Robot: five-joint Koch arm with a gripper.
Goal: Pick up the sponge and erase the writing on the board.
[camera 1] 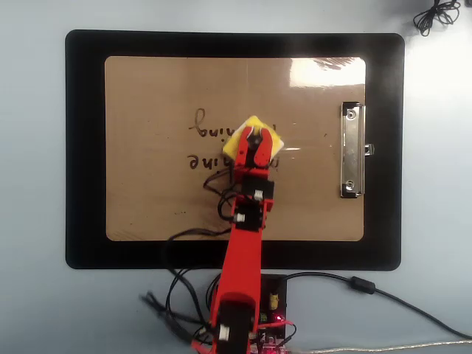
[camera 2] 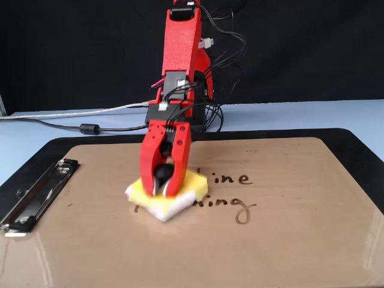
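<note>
I see the board (camera 1: 162, 199) lying on a mat (camera 1: 85, 147), its clip (camera 1: 352, 150) at the right in the overhead view. The sponge (camera 1: 253, 141) sits on the board over the right part of the writing (camera 1: 210, 144), under my gripper (camera 1: 255, 141). The arm's base lies below the mat.

The overhead view looks straight down from high above. It takes in the whole board (camera 1: 162, 199), the black mat (camera 1: 85, 147) around it and the pale tabletop (camera 1: 33, 184). The arm's base (camera 1: 247, 317) is at the bottom edge, and the arm reaches upward in the picture. The metal clip (camera 1: 352, 151) is on the right.

The fixed view stands low and close at the opposite side and faces the arm's base (camera 2: 180, 123) across the board (camera 2: 288, 240), with a dark backdrop (camera 2: 312, 48) behind. Here the clip (camera 2: 36, 192) is on the left.

Both views share the board, the clip, the mat and the arm.
</note>
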